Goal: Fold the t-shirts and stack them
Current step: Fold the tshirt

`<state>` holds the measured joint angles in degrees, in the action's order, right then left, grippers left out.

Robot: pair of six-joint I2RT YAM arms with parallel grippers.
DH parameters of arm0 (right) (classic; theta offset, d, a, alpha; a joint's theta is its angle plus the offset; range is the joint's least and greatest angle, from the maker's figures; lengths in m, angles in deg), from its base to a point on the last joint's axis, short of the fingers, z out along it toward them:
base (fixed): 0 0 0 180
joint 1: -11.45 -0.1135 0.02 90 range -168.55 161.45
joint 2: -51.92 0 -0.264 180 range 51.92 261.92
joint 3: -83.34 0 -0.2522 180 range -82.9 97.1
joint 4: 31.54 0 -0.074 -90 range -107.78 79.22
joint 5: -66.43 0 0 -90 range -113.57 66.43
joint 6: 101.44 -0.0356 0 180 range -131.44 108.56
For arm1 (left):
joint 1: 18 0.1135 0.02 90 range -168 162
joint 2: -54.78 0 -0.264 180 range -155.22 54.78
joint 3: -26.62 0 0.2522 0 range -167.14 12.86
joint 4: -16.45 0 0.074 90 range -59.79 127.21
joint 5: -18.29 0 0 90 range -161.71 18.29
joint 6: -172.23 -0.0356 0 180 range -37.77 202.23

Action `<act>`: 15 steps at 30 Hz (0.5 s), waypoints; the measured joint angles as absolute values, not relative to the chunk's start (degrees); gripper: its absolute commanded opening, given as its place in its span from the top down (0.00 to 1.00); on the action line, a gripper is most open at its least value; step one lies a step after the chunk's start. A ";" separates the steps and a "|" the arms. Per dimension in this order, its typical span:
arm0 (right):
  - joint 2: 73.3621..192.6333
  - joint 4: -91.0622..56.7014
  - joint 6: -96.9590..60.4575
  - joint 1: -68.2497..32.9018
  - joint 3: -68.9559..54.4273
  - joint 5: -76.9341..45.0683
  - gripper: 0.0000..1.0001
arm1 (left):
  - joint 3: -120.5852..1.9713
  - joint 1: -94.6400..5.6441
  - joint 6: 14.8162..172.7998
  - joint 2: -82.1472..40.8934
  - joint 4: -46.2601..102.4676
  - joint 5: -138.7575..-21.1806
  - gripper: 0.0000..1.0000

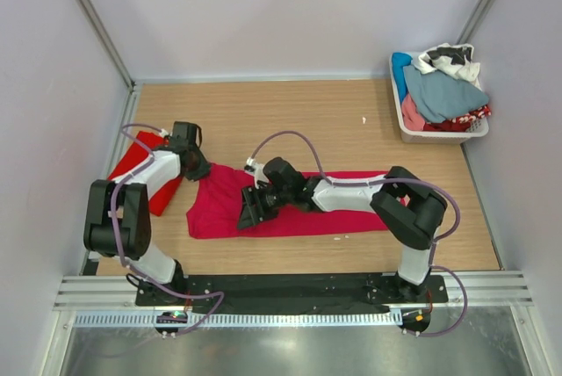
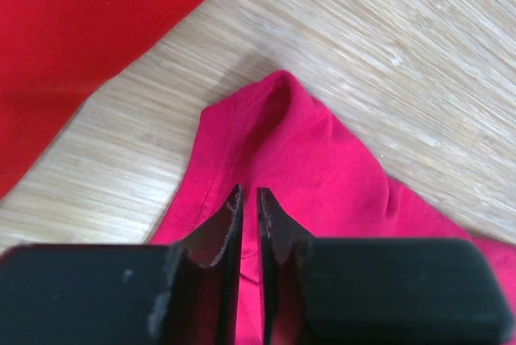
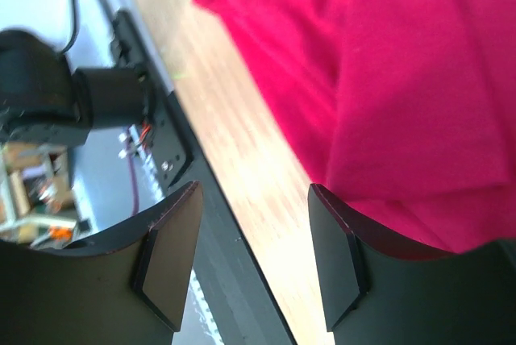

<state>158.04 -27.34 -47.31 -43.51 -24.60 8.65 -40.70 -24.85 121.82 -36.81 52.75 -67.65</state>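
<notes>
We see scarlet tee (image 1: 140, 165) folded at worktop's (image 1: 290, 121) left. L pincer (image 2: 248, 200), jaws a slit apart, sits on crimson tee's (image 1: 219, 205) corner, grip unclear. Crimson tee lies centre-front, w/ R pincer (image 3: 254, 192) wide open, empty, at its near edge.

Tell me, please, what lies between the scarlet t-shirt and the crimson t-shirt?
Only bare wooden table separates the scarlet t-shirt from the crimson t-shirt; the left wrist view shows this.
</notes>
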 measured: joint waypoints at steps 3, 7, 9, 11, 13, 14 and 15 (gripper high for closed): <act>156.01 -21.76 -46.61 -43.51 -22.50 3.19 0.40 | -39.69 -24.85 121.93 -35.15 52.80 -67.61 0.80; 152.93 -17.55 -45.94 -43.51 -21.99 -4.66 0.41 | -37.94 -24.85 122.26 -32.18 53.06 -66.93 0.72; 152.38 -16.28 -45.72 -43.44 -21.88 -7.52 0.42 | -37.20 -24.85 122.32 -30.45 53.34 -66.56 0.72; 152.84 -14.79 -45.48 -43.42 -21.32 -9.64 0.44 | -36.79 -24.85 122.39 -28.70 53.54 -66.39 0.72; 153.91 -13.98 -45.39 -43.42 -20.62 -10.73 0.45 | -36.46 -24.87 122.48 -27.24 53.65 -66.45 0.73; 154.72 -13.83 -45.39 -43.44 -20.29 -11.19 0.45 | -36.37 -24.94 122.52 -26.63 53.71 -66.49 0.74; 155.44 -13.79 -45.41 -43.44 -20.11 -11.59 0.46 | -36.22 -25.24 122.52 -25.88 53.74 -66.63 0.74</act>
